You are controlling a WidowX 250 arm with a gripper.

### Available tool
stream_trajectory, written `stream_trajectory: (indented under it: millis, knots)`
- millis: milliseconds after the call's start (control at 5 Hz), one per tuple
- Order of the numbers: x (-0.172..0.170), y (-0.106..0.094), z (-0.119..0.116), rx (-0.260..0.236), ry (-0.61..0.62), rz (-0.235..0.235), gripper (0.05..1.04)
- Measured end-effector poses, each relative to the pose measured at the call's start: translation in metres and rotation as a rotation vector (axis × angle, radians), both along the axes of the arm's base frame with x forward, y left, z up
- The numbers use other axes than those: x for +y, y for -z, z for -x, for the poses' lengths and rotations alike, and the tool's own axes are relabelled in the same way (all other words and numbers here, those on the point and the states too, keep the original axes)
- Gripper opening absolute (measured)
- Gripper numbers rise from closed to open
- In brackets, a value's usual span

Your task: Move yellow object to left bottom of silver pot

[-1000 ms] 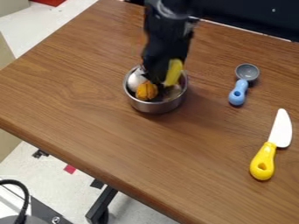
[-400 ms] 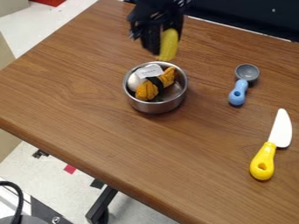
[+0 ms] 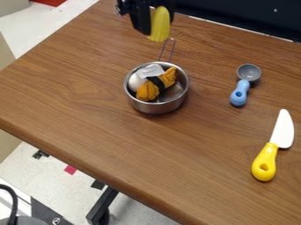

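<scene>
At the top edge of the camera view, the black gripper is shut on the yellow object, an elongated piece that hangs upright between its fingers. Both are held up above the table, beyond the pot and over the area near its wire handle. The silver pot stands on the table a little above the middle of the view, its handle directed away to the back. Inside it lie a white rounded thing and an orange cloth-like thing with a black band.
Right of the pot lies a grey measuring spoon with a blue handle. A toy knife with a yellow handle lies near the right edge. The wooden table's near edge slopes down from left to lower right.
The gripper has risen out of the pot and moved up and back with the yellow object in it. The pot's handle has come into sight. The pot has stayed in place.
</scene>
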State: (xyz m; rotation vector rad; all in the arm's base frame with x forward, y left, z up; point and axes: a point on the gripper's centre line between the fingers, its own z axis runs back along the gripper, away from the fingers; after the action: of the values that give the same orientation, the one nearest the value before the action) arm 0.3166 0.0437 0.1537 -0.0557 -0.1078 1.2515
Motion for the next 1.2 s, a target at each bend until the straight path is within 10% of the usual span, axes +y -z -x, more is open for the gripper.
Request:
stream_trajectory:
  millis: [1200]
  knots:
    - [0.041, 0.071, 0.076, 0.134, 0.615, -0.181, 0.519]
